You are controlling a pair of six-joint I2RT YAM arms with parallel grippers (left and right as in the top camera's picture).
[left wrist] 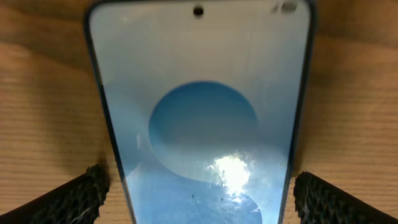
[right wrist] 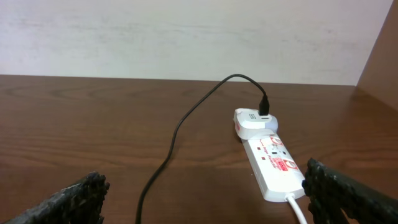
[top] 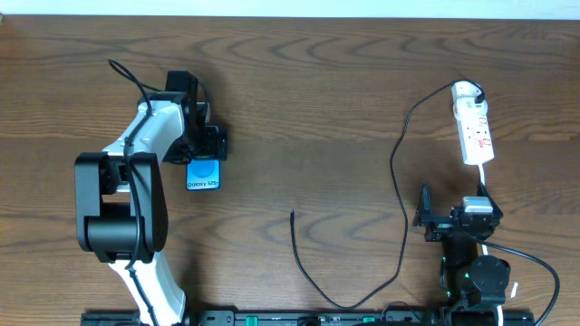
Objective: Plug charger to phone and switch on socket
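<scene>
left gripper [left wrist: 200,202] stands spread, one finger on each long edge of the phone [top: 204,174], not seen to be touching it. the phone lies flat, screen up, on the left part of the table [top: 299,81], well apart from everything else. right gripper [right wrist: 205,205] is also spread and holds nothing; it hangs just near of the socket [top: 473,127], which lies at the far right. the charger [top: 399,181] runs from a white adapter [right wrist: 254,121] at the socket's far end, loops toward the near edge, and ends with its plug tip [top: 292,214] free on the table, between phone and socket.

judgement: the step in hand is securing the phone. the fingers should meet both long edges squarely and together, so the phone neither twists nor slides, with its port end left uncovered for the tip.

not established: the phone's far part is covered by the left gripper from above, and its near end is cut off in the left wrist view, so no port shows. the socket's switch position cannot be read. the tip is too small to tell its type.
</scene>
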